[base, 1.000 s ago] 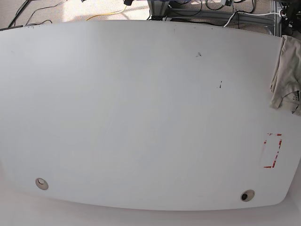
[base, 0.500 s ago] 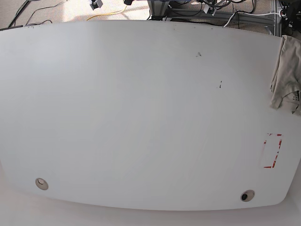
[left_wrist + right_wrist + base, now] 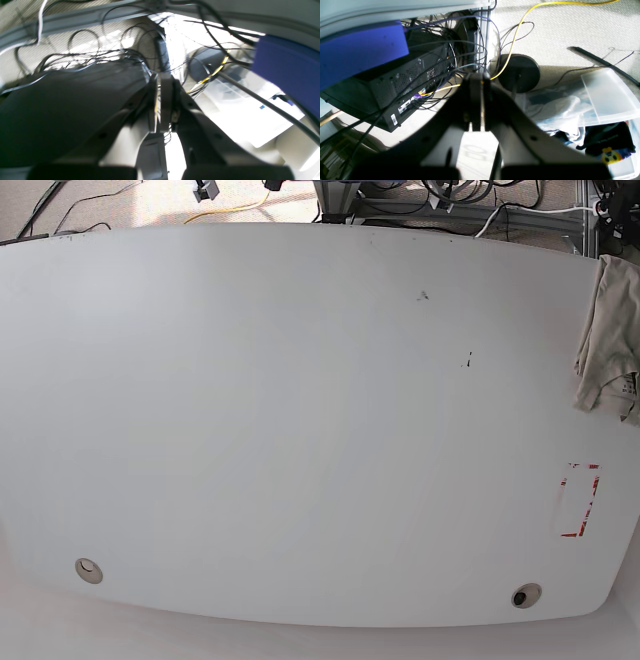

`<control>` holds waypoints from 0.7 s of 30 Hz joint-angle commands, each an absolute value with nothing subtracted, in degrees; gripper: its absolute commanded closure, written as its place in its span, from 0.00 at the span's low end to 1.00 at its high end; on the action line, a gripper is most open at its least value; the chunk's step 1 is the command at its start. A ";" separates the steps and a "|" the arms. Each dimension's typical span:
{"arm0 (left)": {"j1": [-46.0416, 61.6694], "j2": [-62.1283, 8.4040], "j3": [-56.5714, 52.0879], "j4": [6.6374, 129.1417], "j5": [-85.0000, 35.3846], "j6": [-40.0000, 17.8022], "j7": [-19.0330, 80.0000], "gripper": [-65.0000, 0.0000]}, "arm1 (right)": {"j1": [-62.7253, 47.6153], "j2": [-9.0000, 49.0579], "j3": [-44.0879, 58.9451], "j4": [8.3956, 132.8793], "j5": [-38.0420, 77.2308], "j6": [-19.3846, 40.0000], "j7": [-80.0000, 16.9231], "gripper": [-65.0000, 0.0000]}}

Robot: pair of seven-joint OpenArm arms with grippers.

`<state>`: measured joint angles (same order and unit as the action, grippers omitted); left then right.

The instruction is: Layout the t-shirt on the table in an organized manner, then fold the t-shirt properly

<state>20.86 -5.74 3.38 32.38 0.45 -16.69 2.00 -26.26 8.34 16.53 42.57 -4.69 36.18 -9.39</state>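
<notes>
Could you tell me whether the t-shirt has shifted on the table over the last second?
No. The t-shirt lies bunched at the table's right edge, equally far above the red rectangle as before.

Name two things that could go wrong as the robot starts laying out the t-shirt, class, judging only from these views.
1. The t-shirt lies bunched at the table edge, partly out of the base view; a pull could drag it off.
2. Both grippers, left and right, are shut and face floor cables; they might snag while swinging in.
</notes>
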 commanded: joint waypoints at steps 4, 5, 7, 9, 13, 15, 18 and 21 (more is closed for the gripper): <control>17.80 -4.79 3.30 27.03 0.66 -16.84 1.54 1.00 | -24.31 9.27 16.66 38.73 -4.35 36.53 -8.75 0.99; 17.19 -4.70 3.30 26.07 0.66 -16.84 1.63 1.00 | -24.04 9.27 16.66 38.46 -4.44 36.53 -8.75 0.99; 15.69 -4.62 3.30 23.69 0.75 -16.84 1.63 1.00 | -23.43 9.27 16.66 37.85 -4.44 36.44 -8.75 0.99; 14.90 -4.62 3.30 21.49 0.75 -16.75 1.63 1.00 | -22.99 9.27 16.31 36.88 -4.44 36.44 -8.75 0.99; 12.97 -4.44 3.30 18.33 0.66 -14.73 1.63 1.00 | -21.85 9.45 13.58 35.65 -4.44 34.33 -8.75 0.99; 12.09 -4.44 3.30 17.45 0.75 -11.74 1.63 1.00 | -21.58 9.98 12.09 35.38 -4.35 32.22 -8.75 0.99; 11.65 -4.44 3.30 16.75 0.75 -9.19 1.63 1.00 | -21.23 9.98 10.24 34.86 -4.18 29.85 -8.75 0.99; 11.47 -4.44 3.30 16.75 0.75 -8.66 1.89 1.00 | -20.35 9.89 9.45 33.89 -4.18 28.70 -8.75 0.99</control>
